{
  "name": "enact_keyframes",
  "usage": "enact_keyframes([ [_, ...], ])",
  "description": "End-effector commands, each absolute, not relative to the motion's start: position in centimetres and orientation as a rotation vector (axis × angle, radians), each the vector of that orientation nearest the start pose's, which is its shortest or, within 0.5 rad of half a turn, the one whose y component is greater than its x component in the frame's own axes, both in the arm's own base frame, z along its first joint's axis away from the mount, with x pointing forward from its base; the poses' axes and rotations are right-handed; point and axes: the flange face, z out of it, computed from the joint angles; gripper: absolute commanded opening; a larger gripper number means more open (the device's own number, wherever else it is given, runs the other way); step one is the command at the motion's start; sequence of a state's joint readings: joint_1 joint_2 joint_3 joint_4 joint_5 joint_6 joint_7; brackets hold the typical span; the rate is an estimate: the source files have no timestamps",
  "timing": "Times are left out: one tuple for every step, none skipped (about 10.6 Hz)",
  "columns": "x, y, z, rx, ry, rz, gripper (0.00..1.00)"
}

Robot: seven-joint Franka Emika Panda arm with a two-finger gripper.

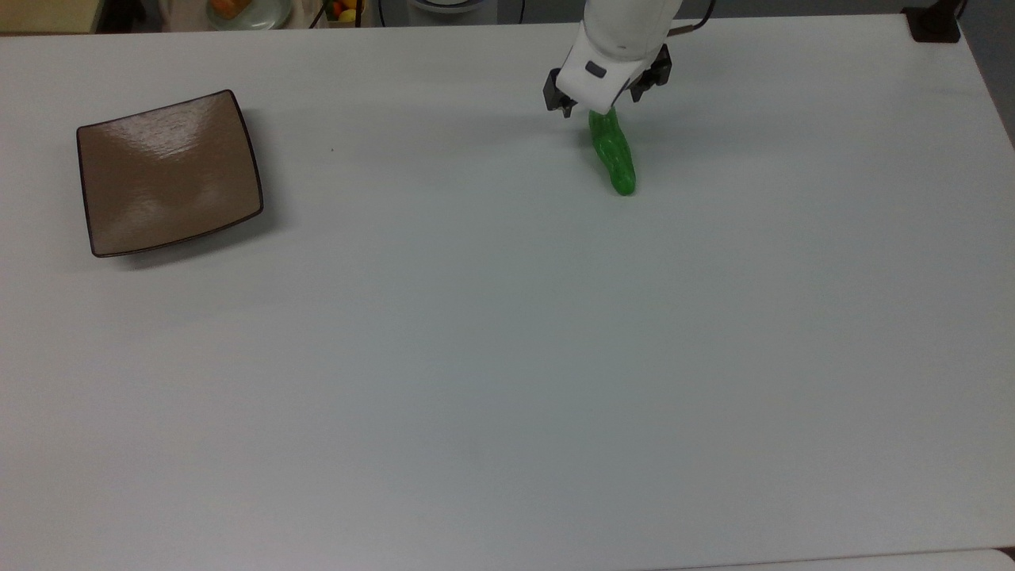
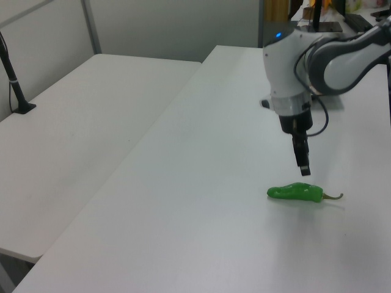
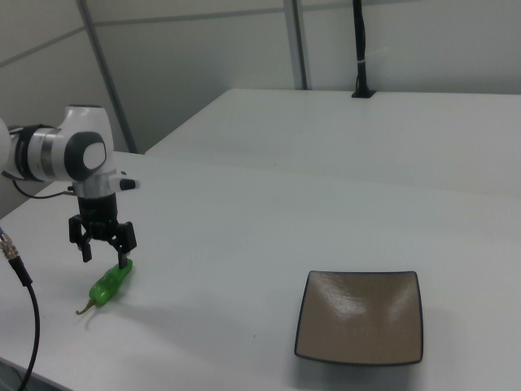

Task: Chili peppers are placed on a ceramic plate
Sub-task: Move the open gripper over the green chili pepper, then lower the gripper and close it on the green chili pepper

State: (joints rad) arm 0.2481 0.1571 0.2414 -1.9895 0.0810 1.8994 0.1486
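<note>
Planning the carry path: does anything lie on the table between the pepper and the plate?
Nothing visible does. The table between the pepper and the plate is bare in the top view, and the open gripper hovers right above the pepper.

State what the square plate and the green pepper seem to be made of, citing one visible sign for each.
Plate: likely glazed ceramic; its brown face shows bright glossy reflections inside a thin dark rim.
Pepper: glossy, wrinkled green skin; whether it is real or a plastic model, the look leaves open.
</note>
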Motion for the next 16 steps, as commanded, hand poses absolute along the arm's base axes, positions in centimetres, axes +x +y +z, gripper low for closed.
enact_keyframes([
  [48.0, 27.0, 34.2, -3.061, -0.43, 0.351, 1.0],
  [47.7, 26.8, 33.1, -3.06, -0.422, 0.313, 1.0],
  [47.4, 26.7, 32.2, -3.061, -0.395, 0.265, 1.0],
  [47.1, 26.8, 31.6, -3.061, -0.388, 0.237, 0.99],
  [46.9, 27.1, 31.2, -3.057, -0.398, 0.214, 0.99],
  [46.7, 27.2, 31.0, -3.056, -0.403, 0.198, 0.98],
  [46.8, 27.2, 31.0, -3.058, -0.409, 0.188, 0.92],
  [46.8, 27.2, 30.9, -3.058, -0.409, 0.188, 0.82],
  [46.7, 27.3, 30.9, -3.058, -0.411, 0.191, 0.72],
  [46.7, 27.3, 30.8, -3.057, -0.414, 0.191, 0.6],
  [46.7, 27.4, 30.7, -3.058, -0.415, 0.191, 0.48],
  [46.7, 27.4, 30.7, -3.059, -0.422, 0.187, 0.33],
  [46.7, 27.4, 30.5, -3.063, -0.432, 0.186, 0.2],
  [46.7, 27.4, 30.3, -3.063, -0.432, 0.191, 0.01],
  [46.7, 27.4, 30.5, -3.063, -0.433, 0.189, 0.0],
  [46.8, 27.4, 30.6, -3.064, -0.432, 0.19, 0.0],
])
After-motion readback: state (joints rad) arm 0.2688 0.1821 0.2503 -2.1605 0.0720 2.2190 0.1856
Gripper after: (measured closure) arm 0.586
